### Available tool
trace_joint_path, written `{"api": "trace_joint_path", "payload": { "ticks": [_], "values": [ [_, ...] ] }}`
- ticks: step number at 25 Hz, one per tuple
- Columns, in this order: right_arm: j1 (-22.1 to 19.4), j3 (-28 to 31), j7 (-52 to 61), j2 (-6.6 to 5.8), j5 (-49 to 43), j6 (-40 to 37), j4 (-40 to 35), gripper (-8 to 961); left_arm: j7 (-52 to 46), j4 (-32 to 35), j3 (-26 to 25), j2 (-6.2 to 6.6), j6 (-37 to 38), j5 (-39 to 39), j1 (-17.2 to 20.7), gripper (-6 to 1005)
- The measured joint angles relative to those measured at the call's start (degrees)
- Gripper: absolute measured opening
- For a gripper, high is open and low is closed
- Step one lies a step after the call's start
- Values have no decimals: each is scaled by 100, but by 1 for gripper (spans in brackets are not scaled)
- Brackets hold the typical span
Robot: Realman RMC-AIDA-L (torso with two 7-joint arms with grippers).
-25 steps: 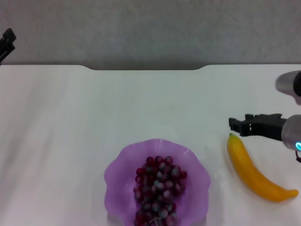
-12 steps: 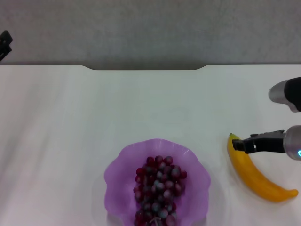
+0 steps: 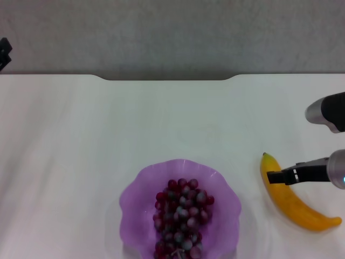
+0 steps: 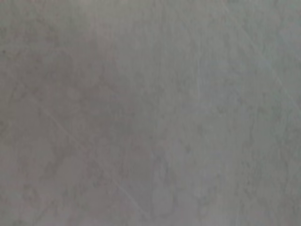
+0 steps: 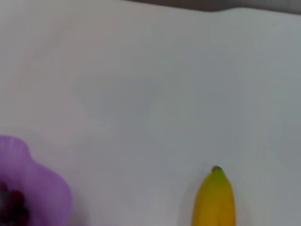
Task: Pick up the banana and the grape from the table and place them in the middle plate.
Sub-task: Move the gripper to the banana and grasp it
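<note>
The yellow banana (image 3: 295,206) lies on the white table (image 3: 161,118) at the right, with its dark stem tip pointing away from me. It also shows in the right wrist view (image 5: 214,203). My right gripper (image 3: 275,176) hangs over the banana's stem half, coming in from the right. The bunch of dark red-purple grapes (image 3: 180,216) lies inside the purple scalloped plate (image 3: 139,186) at the front centre. An edge of the plate (image 5: 44,190) and a few grapes (image 5: 10,206) show in the right wrist view. My left gripper (image 3: 4,51) is parked at the far left edge, by the wall.
The table's far edge has a notch (image 3: 167,79) against the grey wall. The left wrist view holds only a plain grey surface. Bare tabletop lies between the plate and the banana.
My right gripper has moved toward me, from just beyond the banana's stem tip to over its stem half. The left gripper has drifted slightly further out at the left edge.
</note>
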Motion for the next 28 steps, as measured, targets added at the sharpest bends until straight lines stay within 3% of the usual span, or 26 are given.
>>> {"api": "trace_joint_path", "payload": {
  "ticks": [8,28],
  "values": [
    [115,112,62,0,-33,50,316,836,8,0,1,-8,0,0,-2,819],
    [1148,122,-116,7,178,-673,2329,835,83,-147,-7,-14,-9,0,14,819]
  ]
}}
